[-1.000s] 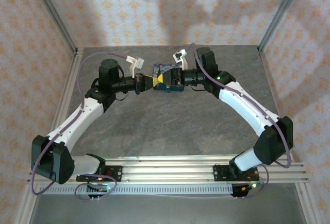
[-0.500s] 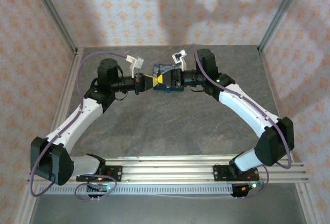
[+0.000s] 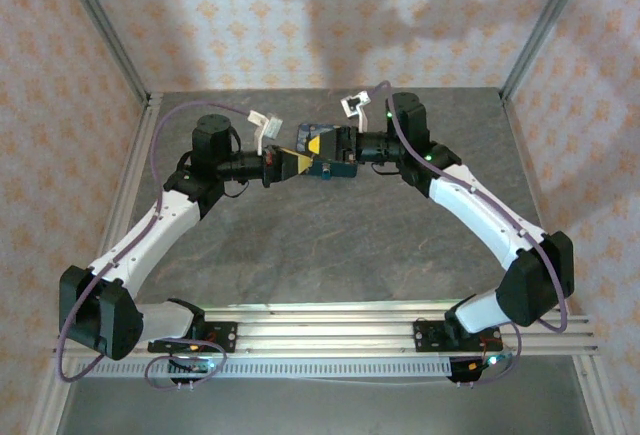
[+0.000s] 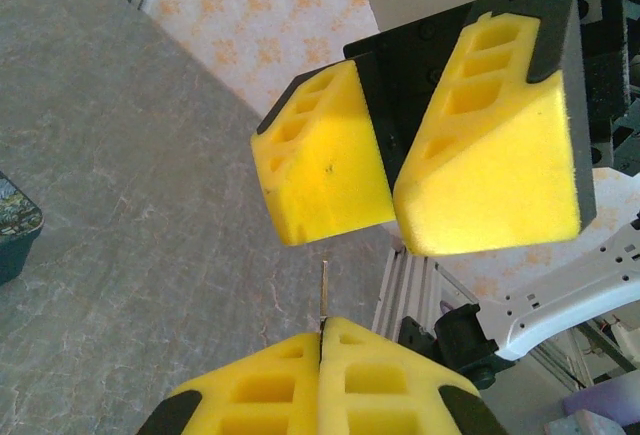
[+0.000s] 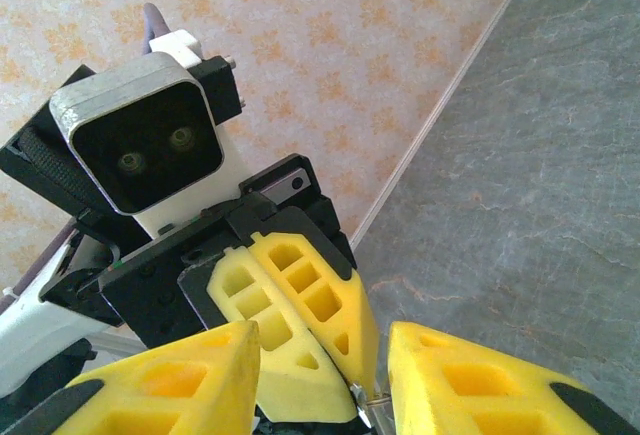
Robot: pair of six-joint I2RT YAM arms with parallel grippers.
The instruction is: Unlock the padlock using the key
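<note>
left gripper (image 4: 322,333): clamped on the key (image 4: 323,295), low centre of frame;
right gripper (image 5: 325,360): parted, nothing seen held;
padlock: cannot be located;
risk: key may be twisted loose if the close grippers are bumped together

The left gripper (image 3: 291,162) and the right gripper (image 3: 316,144) face tip to tip over the worktop's (image 3: 330,245) far middle. The key (image 4: 323,295) juts from the left jaws.
</note>
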